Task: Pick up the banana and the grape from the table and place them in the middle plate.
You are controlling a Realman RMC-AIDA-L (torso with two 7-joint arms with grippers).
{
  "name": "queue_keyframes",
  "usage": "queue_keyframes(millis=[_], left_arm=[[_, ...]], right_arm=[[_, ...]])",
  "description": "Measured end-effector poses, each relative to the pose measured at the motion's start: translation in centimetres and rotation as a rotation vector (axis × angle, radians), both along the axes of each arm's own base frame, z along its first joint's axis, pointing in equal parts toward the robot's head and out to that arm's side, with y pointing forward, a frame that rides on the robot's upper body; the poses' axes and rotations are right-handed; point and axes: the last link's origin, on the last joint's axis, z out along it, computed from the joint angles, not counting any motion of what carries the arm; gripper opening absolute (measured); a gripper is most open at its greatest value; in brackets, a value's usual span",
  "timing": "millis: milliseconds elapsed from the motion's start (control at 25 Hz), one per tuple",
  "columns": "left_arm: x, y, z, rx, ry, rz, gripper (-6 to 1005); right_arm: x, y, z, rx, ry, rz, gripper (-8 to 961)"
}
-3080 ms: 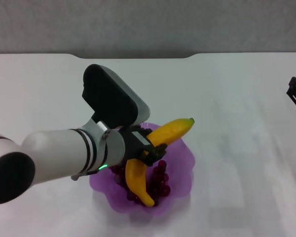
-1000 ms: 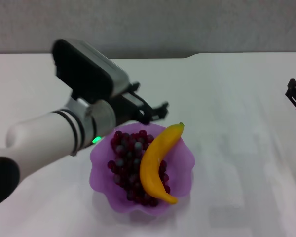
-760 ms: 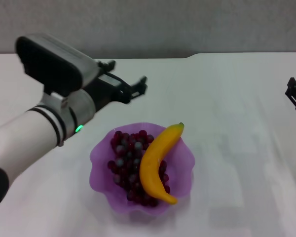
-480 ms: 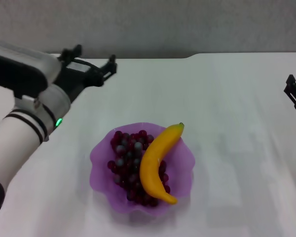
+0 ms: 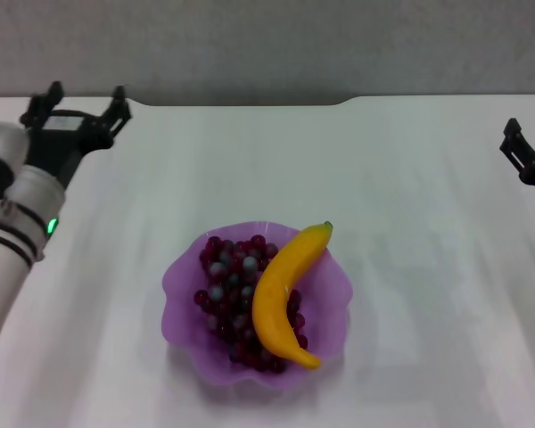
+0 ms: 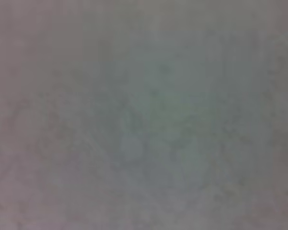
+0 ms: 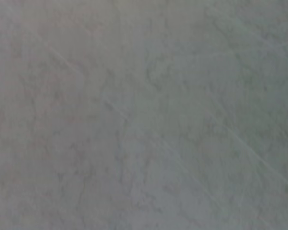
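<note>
On the table (image 5: pixel 410 285), the plate (image 5: pixel 334 299) holds the grapes (image 5: pixel 223 285), and the banana (image 5: pixel 281 299) lies across them, its stem tip over the far rim. Far to the left, the left gripper (image 5: pixel 76 105) hangs spread and empty. At the right edge sits the right gripper (image 5: pixel 526 160); it is open.

A: What lies beyond the work itself?
B: A grey wall (image 5: pixel 267 45), plain and faintly grainy, spanning the far side of the head view from edge to edge.
A: Any variation in it?
B: A darker band runs along its foot.
A: And the wrist views?
B: Each is filled by a mottled grey surface (image 6: pixel 144 115); what it is cannot be told.
</note>
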Motion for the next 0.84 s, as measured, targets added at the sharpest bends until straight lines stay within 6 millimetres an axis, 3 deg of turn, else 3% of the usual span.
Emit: queue_keyframes(millis=[480,840], left_arm=[[-3.3,1.8,1.4,0.028,0.07,0.114,895],[-3.5,2.0,1.7,0.032,0.054,0.126,895]], right_arm=[[-1.0,1.3,0.4,0.011,-0.018,0.02,880],[-1.6,2.3,0.5,0.008,-0.053,0.028,880]])
